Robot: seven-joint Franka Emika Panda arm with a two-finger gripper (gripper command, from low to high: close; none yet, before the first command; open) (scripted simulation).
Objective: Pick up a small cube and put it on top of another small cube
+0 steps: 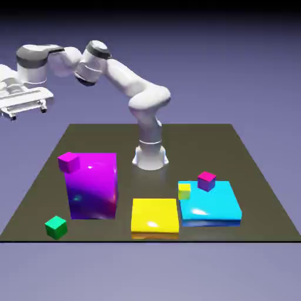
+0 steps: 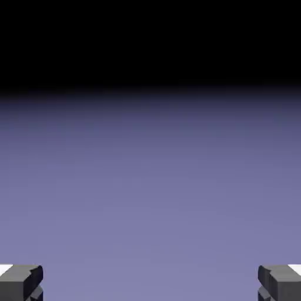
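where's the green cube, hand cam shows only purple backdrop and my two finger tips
observer: the small green cube sits on the table near its front corner on the exterior view's left, in front of the big magenta block
operator: am i anywhere near it
observer: no, the gripper is high up, out past the table's edge on the exterior view's left
operator: what could i stack it on
observer: a small yellow cube sits at the flat cyan block's left corner
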